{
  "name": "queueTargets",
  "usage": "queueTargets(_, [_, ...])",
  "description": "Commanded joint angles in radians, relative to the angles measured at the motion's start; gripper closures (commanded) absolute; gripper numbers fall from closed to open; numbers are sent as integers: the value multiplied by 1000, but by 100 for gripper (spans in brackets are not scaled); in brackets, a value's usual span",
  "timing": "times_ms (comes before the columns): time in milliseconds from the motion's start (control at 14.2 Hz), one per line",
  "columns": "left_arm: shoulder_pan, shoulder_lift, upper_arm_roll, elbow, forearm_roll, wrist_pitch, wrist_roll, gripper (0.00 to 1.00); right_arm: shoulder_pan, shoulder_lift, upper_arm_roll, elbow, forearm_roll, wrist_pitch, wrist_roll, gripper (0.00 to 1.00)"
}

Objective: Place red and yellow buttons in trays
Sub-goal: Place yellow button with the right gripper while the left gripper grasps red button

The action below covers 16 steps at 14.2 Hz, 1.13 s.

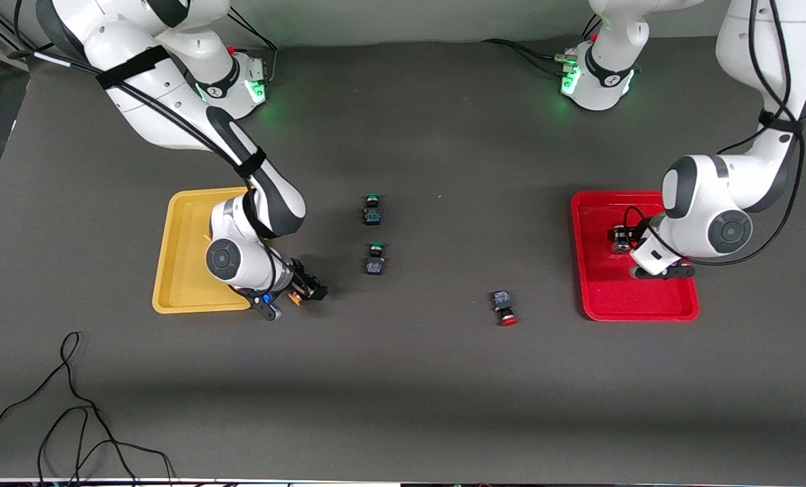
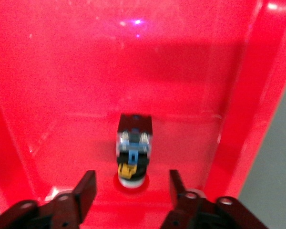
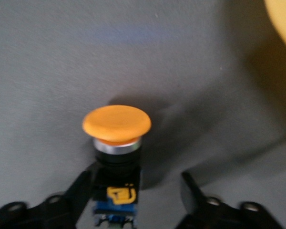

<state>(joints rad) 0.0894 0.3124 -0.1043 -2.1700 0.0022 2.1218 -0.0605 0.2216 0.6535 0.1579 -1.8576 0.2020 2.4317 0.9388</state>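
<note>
A red button [image 1: 621, 238] lies in the red tray [image 1: 612, 297]. My left gripper [image 1: 633, 238] hangs just over it, open. In the left wrist view the button [image 2: 133, 143] lies on the tray floor [image 2: 62, 71] ahead of the open left gripper [image 2: 132, 175], untouched. A second red button [image 1: 504, 308] lies on the table toward the red tray. My right gripper [image 1: 305, 292] is low at the yellow tray's [image 1: 180, 270] near corner. Its open fingers straddle a yellow button [image 3: 117, 124] on the table; one finger [image 3: 83, 183] touches the body. The other yellow button is partly visible in the yellow tray.
Two green-capped buttons [image 1: 372, 210] [image 1: 374, 259] lie mid-table, one nearer the front camera than the other. The yellow tray's corner shows in the right wrist view [image 3: 283, 19]. Loose black cables [image 1: 72, 406] lie at the table's near edge toward the right arm's end.
</note>
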Motion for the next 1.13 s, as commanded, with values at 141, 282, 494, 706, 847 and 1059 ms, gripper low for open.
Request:
queueTargets(141, [-117,-55,-50,209,-31,-245,-219,1,-19,-92,-15,14,8,-106,3,100])
queueTargets(282, [-209,31,-77,356,-31,-263,-402,1,-59,-179,-40,18,-1,-247,-49,100])
queueTargets(494, [-304,230,-81,604,-30,-253,-547,1,-71,-271,-167,11,-3,-417,-272,100])
queueTargets(706, [-330,371,-81,757,-21,-203,-547,1,-73,-266,-259,-66,42,-369,-396,100])
queueTargets(847, [-332,411,-81,756,-27,-76,-565,1,-64,-270,-258,-217,63,-179,-406,100])
queueTargets(1059, [-362,474,-81,753,-18,39,-622,1,-68,-267,-256,-276,63,-80,-472,100])
